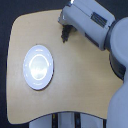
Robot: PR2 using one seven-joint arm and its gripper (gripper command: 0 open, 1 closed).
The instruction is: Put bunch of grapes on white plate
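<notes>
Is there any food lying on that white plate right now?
No, the white plate shows only its bare glossy surface, with nothing resting on it.

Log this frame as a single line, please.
pincer: over table's far edge, dark item at tips, unclear | white plate: empty | table | grapes not on plate

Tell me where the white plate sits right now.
The white plate lies on the wooden table toward the exterior view's left, well apart from the gripper near the far edge.
</notes>
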